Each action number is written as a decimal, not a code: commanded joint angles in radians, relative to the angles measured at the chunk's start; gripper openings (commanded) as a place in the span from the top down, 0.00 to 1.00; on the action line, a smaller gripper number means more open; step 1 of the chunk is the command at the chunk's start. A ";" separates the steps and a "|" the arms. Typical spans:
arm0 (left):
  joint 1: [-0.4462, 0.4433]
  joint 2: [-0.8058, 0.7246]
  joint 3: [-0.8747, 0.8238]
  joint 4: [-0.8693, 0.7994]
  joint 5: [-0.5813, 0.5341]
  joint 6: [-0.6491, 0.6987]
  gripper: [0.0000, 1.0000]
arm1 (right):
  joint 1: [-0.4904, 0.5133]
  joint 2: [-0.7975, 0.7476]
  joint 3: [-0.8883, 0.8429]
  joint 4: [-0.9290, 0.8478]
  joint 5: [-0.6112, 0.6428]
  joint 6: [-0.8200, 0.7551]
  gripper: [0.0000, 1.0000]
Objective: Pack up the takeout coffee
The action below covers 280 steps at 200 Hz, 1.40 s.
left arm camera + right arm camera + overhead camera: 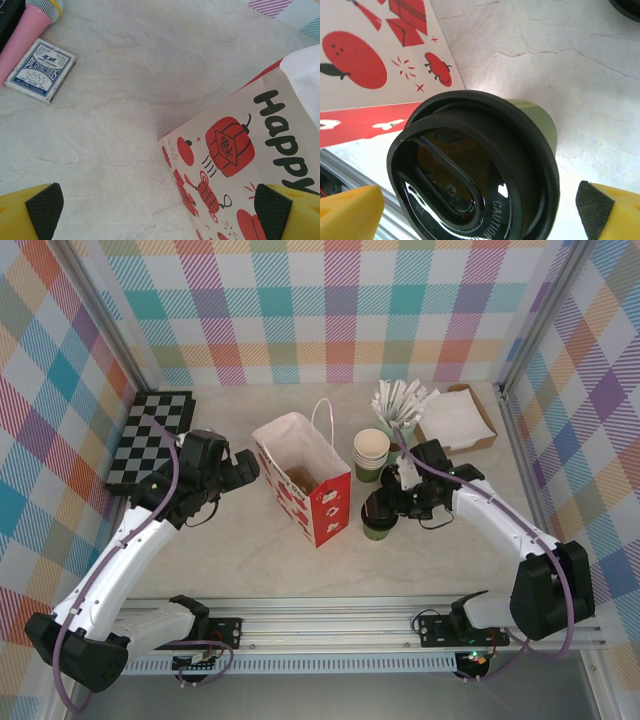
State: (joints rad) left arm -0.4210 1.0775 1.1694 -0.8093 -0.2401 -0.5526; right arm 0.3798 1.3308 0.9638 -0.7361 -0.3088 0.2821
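The takeout coffee [378, 524], a dark-green cup with a black lid, stands on the table just right of the red-and-white paper bag [300, 478]. My right gripper [386, 504] hovers over it, open. In the right wrist view the lid [475, 175] sits between the two yellow fingertips [350, 212], with a gap on each side. My left gripper [240, 468] is open at the bag's left side. In the left wrist view the bag's printed face [240, 165] reaches in between the open fingers [45, 210].
A stack of lidless green cups [371, 452] stands behind the coffee, with a mint cup of wrapped sticks [400, 405] and a cardboard tray of napkins [455, 418] farther back. A checkerboard [150, 435] lies far left. A card deck [40, 70] and a pink microphone [25, 30] lie near it.
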 commanded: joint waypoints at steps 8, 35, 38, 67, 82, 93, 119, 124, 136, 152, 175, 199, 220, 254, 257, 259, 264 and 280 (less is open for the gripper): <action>0.014 -0.004 0.004 -0.009 -0.037 -0.004 0.00 | 0.024 -0.012 0.052 -0.076 0.077 0.225 0.00; 0.014 0.003 0.004 -0.018 -0.072 -0.015 0.00 | 0.046 -0.011 0.095 -0.091 0.093 0.290 0.00; 0.015 0.002 0.003 -0.019 -0.074 -0.017 0.00 | 0.049 -0.009 0.099 -0.091 0.094 0.289 0.00; 0.014 -0.006 -0.008 -0.022 -0.085 -0.005 0.00 | 0.074 0.015 0.134 -0.118 0.074 0.258 0.00; 0.015 -0.013 -0.015 -0.029 -0.101 0.002 0.00 | 0.097 0.032 0.155 -0.161 0.157 0.274 0.00; 0.014 -0.018 -0.021 -0.036 -0.113 0.002 0.00 | 0.114 0.044 0.173 -0.196 0.224 0.296 0.00; 0.014 -0.024 -0.040 -0.033 -0.104 0.001 0.00 | 0.154 0.086 0.217 -0.251 0.275 0.308 0.00; 0.014 -0.026 -0.044 -0.028 -0.097 0.006 0.00 | 0.163 0.096 0.226 -0.258 0.275 0.307 0.00; 0.014 -0.034 -0.059 -0.001 -0.069 0.019 0.00 | 0.180 0.117 0.245 -0.268 0.275 0.303 0.00; 0.014 -0.058 -0.086 0.045 -0.038 0.042 0.00 | 0.194 0.135 0.254 -0.261 0.283 0.305 0.00; 0.014 -0.086 -0.112 0.076 -0.047 0.060 0.00 | 0.206 0.153 0.273 -0.286 0.348 0.330 0.00; 0.014 -0.088 -0.119 0.080 -0.054 0.083 0.00 | 0.214 0.163 0.290 -0.296 0.343 0.319 0.00; 0.014 -0.086 -0.126 0.096 -0.050 0.109 0.00 | 0.220 0.171 0.299 -0.307 0.341 0.315 0.00; 0.014 -0.082 -0.123 0.117 -0.036 0.138 0.00 | 0.222 0.206 0.321 -0.325 0.354 0.324 0.00; 0.014 -0.082 -0.122 0.116 -0.037 0.138 0.00 | 0.222 0.209 0.322 -0.325 0.352 0.323 0.00; 0.014 -0.082 -0.123 0.115 -0.039 0.138 0.00 | 0.223 0.211 0.324 -0.325 0.350 0.322 0.00; 0.014 -0.083 -0.124 0.115 -0.043 0.140 0.00 | 0.224 0.217 0.326 -0.324 0.344 0.319 0.00; 0.014 -0.086 -0.132 0.113 -0.050 0.141 0.00 | 0.231 0.226 0.328 -0.318 0.340 0.320 0.00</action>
State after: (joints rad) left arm -0.4210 1.0019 1.0496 -0.7185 -0.2848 -0.4419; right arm 0.5961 1.5372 1.2591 -1.0264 0.0269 0.5911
